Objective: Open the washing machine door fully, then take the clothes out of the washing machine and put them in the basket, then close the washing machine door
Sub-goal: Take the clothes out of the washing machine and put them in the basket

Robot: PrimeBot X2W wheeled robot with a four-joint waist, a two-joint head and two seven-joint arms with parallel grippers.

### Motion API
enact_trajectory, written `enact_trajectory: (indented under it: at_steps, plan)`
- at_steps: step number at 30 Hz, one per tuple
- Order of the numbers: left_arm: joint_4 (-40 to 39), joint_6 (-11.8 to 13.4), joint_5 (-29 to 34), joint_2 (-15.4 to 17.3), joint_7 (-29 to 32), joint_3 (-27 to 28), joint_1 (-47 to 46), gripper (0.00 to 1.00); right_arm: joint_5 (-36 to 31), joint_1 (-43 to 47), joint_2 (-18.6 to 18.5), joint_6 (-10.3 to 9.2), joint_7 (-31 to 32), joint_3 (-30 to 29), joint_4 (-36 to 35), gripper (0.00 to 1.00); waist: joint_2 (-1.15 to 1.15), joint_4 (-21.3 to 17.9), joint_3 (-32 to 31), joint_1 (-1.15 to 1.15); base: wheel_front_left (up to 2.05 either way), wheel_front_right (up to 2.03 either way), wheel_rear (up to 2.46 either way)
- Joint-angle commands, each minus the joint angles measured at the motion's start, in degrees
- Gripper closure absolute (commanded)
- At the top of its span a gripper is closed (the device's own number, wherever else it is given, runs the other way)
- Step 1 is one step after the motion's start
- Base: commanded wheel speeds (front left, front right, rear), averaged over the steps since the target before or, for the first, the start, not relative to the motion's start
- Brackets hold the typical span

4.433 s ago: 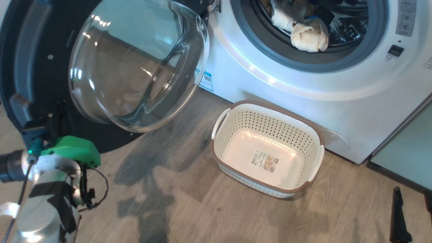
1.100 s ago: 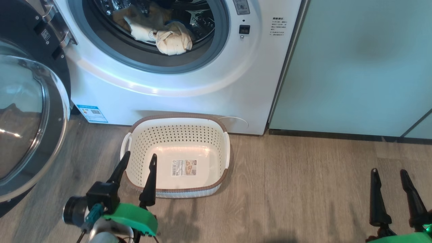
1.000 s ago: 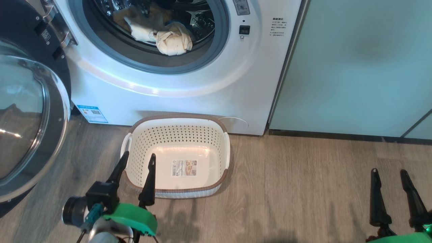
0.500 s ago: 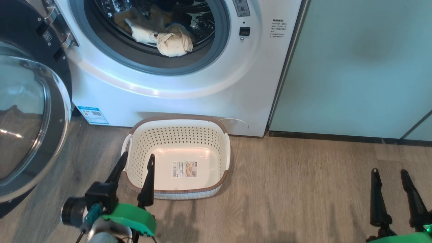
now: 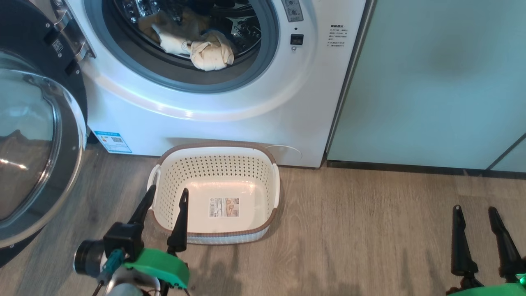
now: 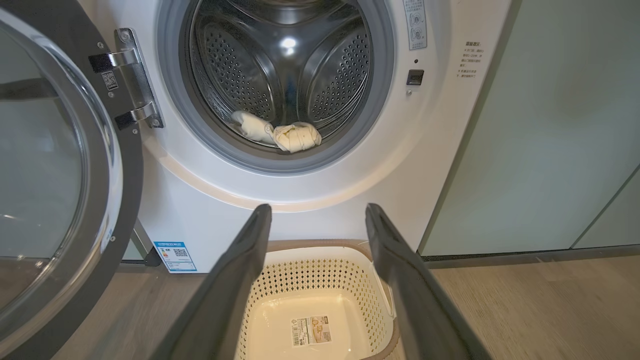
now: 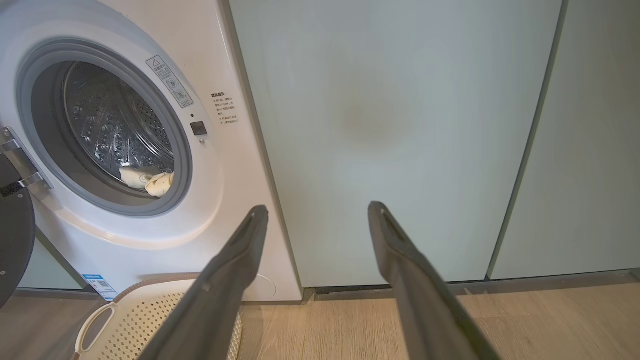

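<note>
View shifted slightly; left tool (image 5: pixel 168 190) gapes near basket (image 5: pixel 218 144) rim.

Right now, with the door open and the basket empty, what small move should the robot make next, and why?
Probably lift the left gripper forward into the washing machine toward the clothes. The door stands wide open, the basket is empty, and this gripper, open and empty, is nearer the opening than the right gripper.
</note>
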Motion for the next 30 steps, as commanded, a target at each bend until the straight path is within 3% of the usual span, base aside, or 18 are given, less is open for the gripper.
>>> enact_trajectory:
  at_steps: [1, 18, 30]
  plan:
    - [-1.47, 0.58, -0.20, 1.03, -0.79, 1.47, -2.72, 0.00, 0.46, -1.62, -1.04, -0.16, -0.38, 0.84, -1.68, 0.00, 0.00, -0.04, -0.12, 0.00, 0.90, -0.90, 0.00]
    - [-1.25, 0.66, -0.17, 1.67, -1.55, 0.43, -2.93, 0.00, 0.62, -1.50, -1.04, -0.16, -0.38, 0.88, -1.41, 0.00, 0.00, -0.07, -0.97, 0.00, 1.56, -1.56, 0.00]
    - [-0.55, 0.93, -0.84, 1.85, -1.87, 0.09, -2.91, 0.00, 0.64, -1.61, -1.04, -0.16, -0.38, 1.07, -1.28, 0.00, 0.00, 0.00, -1.13, 0.00, 0.35, -0.35, 0.00]
